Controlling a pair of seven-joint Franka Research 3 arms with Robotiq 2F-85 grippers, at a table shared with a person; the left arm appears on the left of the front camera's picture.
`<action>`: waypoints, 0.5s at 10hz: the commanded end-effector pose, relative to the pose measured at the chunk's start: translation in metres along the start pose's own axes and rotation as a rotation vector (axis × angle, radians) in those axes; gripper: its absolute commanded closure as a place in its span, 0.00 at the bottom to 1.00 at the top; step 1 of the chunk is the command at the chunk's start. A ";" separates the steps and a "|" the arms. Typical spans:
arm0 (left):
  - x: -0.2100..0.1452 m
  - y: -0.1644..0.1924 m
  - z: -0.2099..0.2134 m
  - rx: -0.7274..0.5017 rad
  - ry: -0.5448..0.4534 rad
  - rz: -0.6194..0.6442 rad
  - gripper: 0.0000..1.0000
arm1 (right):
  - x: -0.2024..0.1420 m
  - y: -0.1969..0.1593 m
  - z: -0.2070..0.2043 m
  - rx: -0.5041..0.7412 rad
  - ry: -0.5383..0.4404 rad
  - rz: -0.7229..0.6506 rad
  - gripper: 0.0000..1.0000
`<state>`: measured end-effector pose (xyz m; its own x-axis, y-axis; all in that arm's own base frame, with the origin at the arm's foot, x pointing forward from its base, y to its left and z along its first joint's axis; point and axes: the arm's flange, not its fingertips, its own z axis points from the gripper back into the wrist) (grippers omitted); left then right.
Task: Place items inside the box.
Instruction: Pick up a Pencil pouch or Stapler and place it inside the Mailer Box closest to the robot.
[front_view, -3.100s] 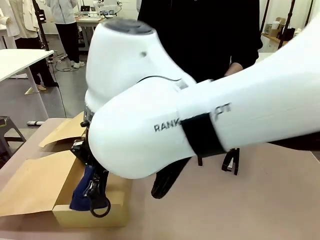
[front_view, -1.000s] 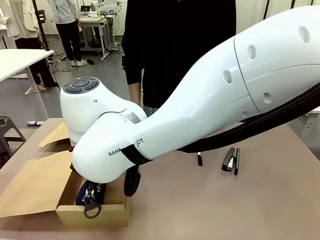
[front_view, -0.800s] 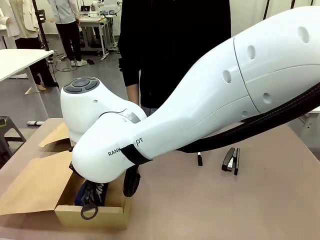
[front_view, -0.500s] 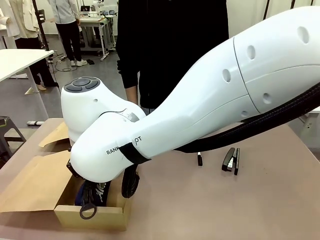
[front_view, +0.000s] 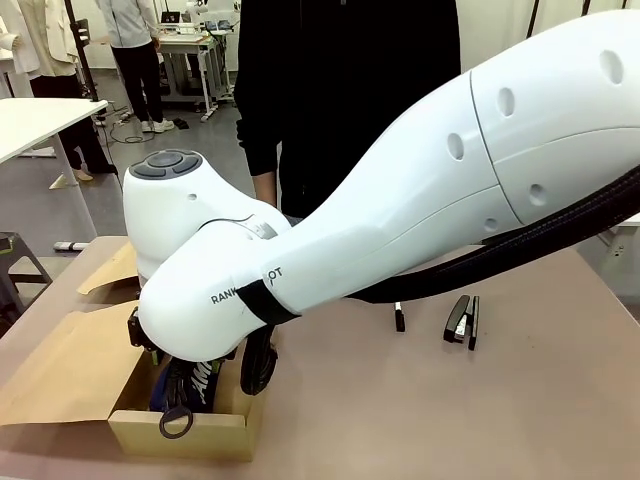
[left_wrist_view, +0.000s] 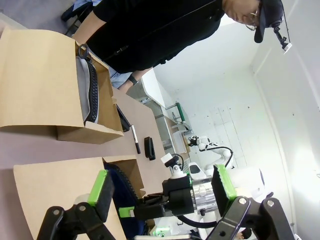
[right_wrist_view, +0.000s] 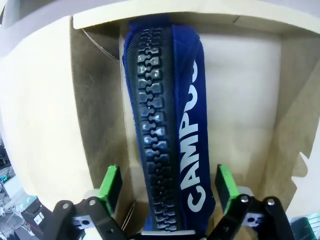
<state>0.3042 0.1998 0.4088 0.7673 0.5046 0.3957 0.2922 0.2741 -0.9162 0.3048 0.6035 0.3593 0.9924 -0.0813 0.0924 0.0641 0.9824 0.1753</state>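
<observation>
One navy "CAMPUS" pouch (right_wrist_view: 170, 115) stands zip-up inside the box (right_wrist_view: 97, 100), running twelve to six o'clock between the spread, released pads (right_wrist_view: 111, 186) of the right claw (right_wrist_view: 168, 186), so a skewed lift could likely brush a pad against it and drag it out.

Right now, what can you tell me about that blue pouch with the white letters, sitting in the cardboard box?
The navy fabric zip pouch is long and slim. A chunky black zip runs its length, with "CAMPUS" in white letters beside it. It sits zip side up inside the open brown cardboard box, lengthwise between the walls. The right gripper straddles its near end, green pads spread wide. It is unclear whether either pad touches the fabric.
</observation>
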 end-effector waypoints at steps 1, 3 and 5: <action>-0.001 -0.001 -0.001 -0.021 -0.015 -0.020 0.00 | 0.000 -0.013 0.010 0.043 0.014 0.009 0.00; -0.001 -0.001 -0.001 -0.021 -0.015 -0.020 0.00 | 0.002 -0.042 0.041 0.140 0.053 0.111 0.00; -0.001 -0.001 -0.001 -0.021 -0.015 -0.020 0.00 | 0.018 -0.131 0.097 0.198 0.058 0.118 0.00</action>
<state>0.3042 0.1999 0.4089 0.7671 0.5048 0.3959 0.2923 0.2743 -0.9161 0.3118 0.5368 0.4130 0.9955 0.0334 0.0883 -0.0583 0.9533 0.2962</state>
